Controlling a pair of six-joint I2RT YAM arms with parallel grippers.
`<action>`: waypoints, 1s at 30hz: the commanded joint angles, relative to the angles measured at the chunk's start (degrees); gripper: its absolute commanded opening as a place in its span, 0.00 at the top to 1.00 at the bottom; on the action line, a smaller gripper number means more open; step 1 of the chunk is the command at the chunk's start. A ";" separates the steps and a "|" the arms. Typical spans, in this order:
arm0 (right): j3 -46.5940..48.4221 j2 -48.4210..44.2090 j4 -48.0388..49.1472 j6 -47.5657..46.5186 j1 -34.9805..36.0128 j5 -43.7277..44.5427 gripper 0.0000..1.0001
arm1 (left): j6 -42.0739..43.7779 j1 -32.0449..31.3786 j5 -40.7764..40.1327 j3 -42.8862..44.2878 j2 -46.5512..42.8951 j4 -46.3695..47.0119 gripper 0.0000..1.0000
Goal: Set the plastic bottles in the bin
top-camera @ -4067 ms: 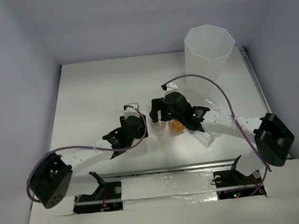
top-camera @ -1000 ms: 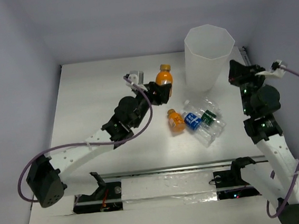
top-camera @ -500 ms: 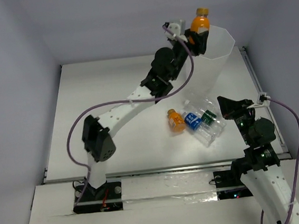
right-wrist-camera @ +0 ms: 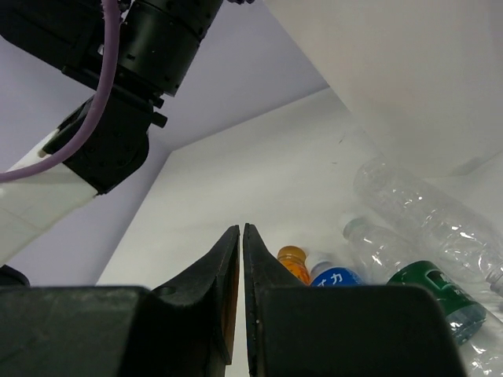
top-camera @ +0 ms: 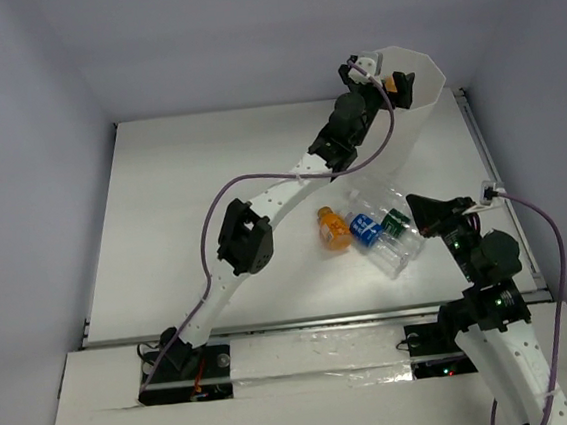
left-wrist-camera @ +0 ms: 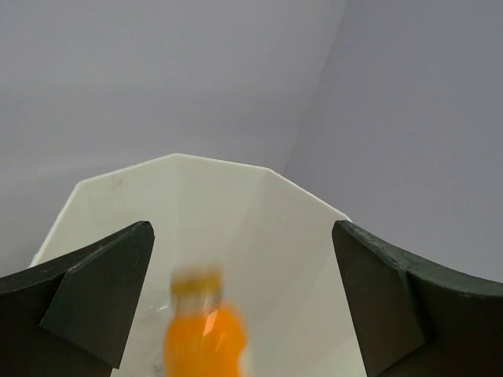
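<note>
Left end effector (left-wrist-camera: 242, 236) wide open over the bin (left-wrist-camera: 189, 169), orange bottle (left-wrist-camera: 206, 334) blurred inside, likely dropping: hold centred above rim, retract straight up; right end effector (right-wrist-camera: 242, 236) pinched shut, empty.

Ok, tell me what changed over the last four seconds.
The left gripper carried an orange-filled plastic bottle from the white table up over the tall translucent white bin and let go: its jaws stand open and the bottle is inside. The right gripper, jaws shut and empty, pulled back to the near right. The bin and the cluster of plastic bottles stayed put.
</note>
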 commanded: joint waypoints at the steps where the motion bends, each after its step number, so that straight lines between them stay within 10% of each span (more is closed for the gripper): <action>1: 1.18 1.02 0.34 -2.19 0.05 -1.98 0.88 | 0.00 0.85 1.68 1.63 -4.43 6.47 0.03; 9: 1.35 5.42 1.84 -2.28 0.05 -2.24 0.88 | -4.45 0.85 -2.96 -29.53 -30.20 6.37 0.07; 14: 1.88 11.38 2.10 -2.81 0.05 -3.91 0.87 | -11.93 0.32 -6.48 -66.14 -48.09 8.76 0.42; 19: 2.94 15.52 0.70 -3.60 0.05 -5.23 0.86 | -19.58 -1.52 -6.67 -84.31 -57.95 1.56 0.73; 23: 3.73 20.00 0.34 -4.39 0.05 -6.99 0.84 | -23.72 -1.53 -2.81 -93.37 -60.24 -2.84 0.57; 27: 3.99 23.00 -1.31 -4.74 0.66 -7.26 0.83 | -26.00 -2.05 1.24 -95.24 -59.29 -3.46 0.15; 30: 4.08 22.21 -2.64 -4.83 1.19 -6.29 0.82 | -26.62 -2.05 2.47 -94.80 -56.57 -3.37 0.08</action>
